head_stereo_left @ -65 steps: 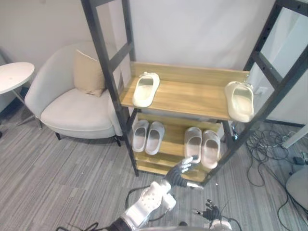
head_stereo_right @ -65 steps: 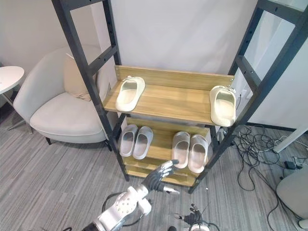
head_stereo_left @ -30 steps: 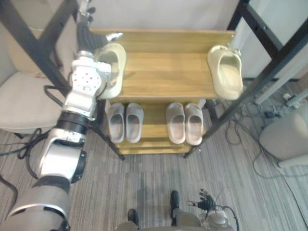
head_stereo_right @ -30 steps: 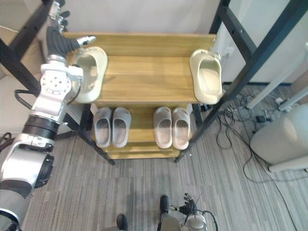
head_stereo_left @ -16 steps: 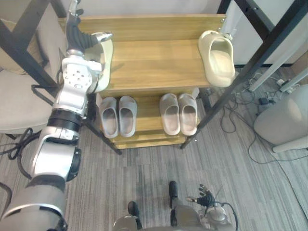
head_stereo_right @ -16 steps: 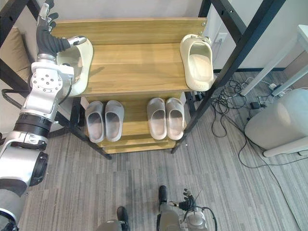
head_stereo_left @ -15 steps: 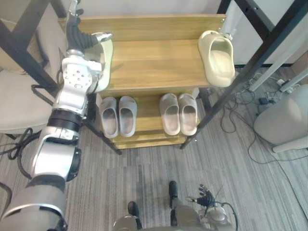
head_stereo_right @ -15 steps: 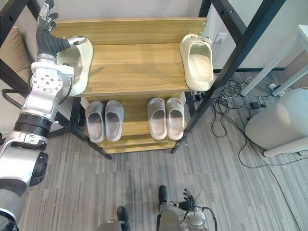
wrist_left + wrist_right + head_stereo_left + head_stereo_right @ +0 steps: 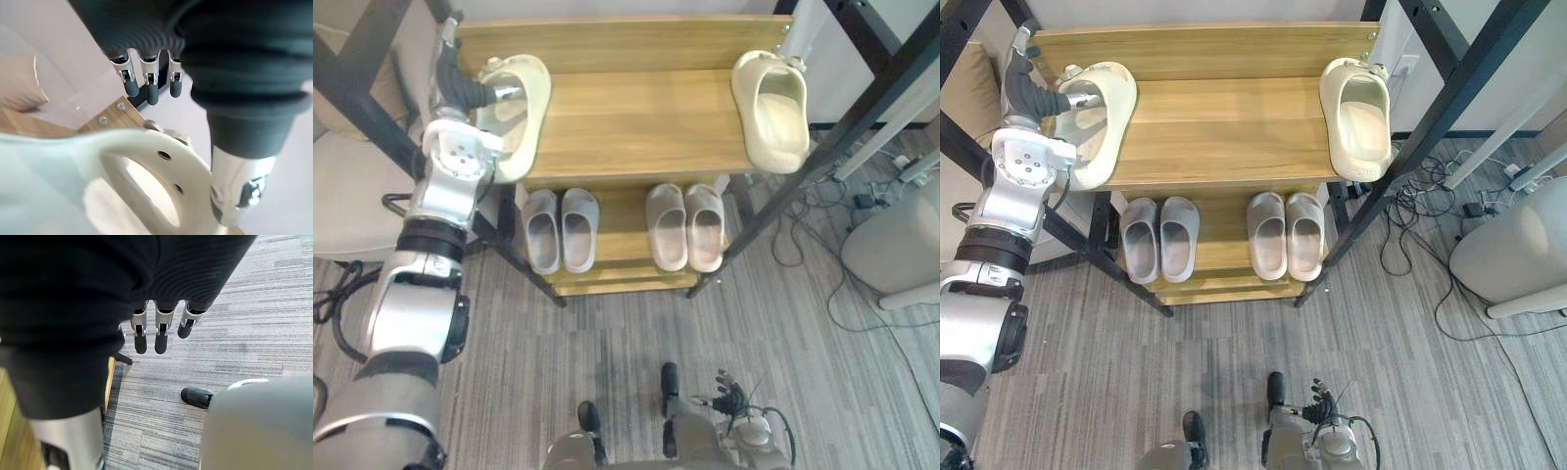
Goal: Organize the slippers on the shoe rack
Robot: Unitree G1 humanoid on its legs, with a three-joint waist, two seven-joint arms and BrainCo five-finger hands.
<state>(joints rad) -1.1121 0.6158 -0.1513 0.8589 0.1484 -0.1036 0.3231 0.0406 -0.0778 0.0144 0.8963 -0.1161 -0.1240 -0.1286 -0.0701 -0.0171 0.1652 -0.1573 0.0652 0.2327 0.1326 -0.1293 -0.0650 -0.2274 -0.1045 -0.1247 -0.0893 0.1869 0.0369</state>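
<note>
In the left eye view the left hand (image 9: 458, 90) is at the left end of the top shelf of the shoe rack (image 9: 636, 127). Its fingers (image 9: 445, 44) point straight past the shelf's back corner. Its thumb (image 9: 501, 91) lies across the mouth of a cream slipper (image 9: 524, 122), which sits on the thumb side of the hand. A second cream slipper (image 9: 771, 108) lies well away from the fingers, on the right end of the same shelf. On the lower shelf, below the palm, two pairs of grey slippers (image 9: 578, 227) stand side by side.

The right eye view shows the fingers outside the near slipper's outer edge, with only the thumb over it.

In the left wrist view the fingers are straight and released. The slipper's holed strap arches between them and the thumb, and whether the thumb presses on it cannot be told.

In the right wrist view the right hand (image 9: 160, 340) has loose, straight fingers that hold nothing. Grey carpet (image 9: 244, 333) lies beyond the fingertips.
</note>
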